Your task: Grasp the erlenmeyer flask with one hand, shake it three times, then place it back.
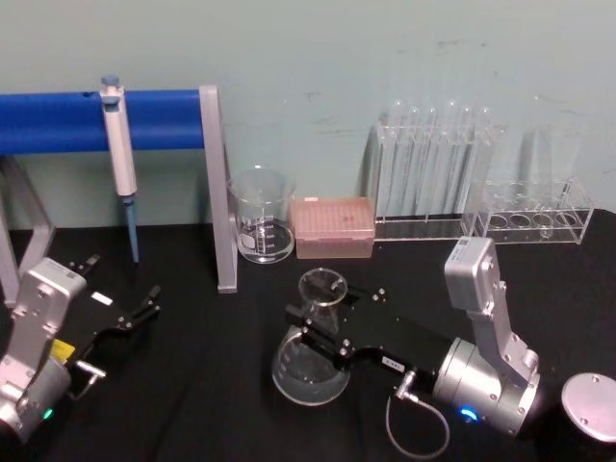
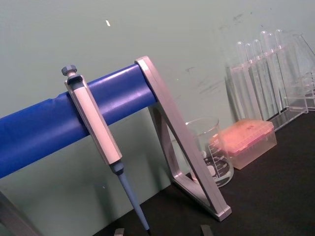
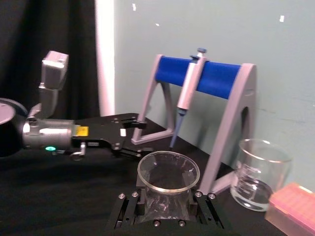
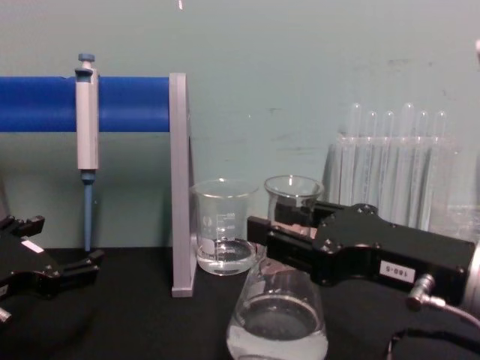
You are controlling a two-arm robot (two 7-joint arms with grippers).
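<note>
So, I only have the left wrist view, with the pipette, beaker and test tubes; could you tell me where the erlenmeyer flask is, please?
Observer: The erlenmeyer flask is upright in front of the beaker and the pink box, nearer the robot.
Operator: Thank you. Is a gripper on it?
Observer: Yes, the right gripper is closed around its neck, reaching in from the right.
Operator: And the other arm?
Observer: The left gripper sits open, low on the left, holding nothing.
</note>
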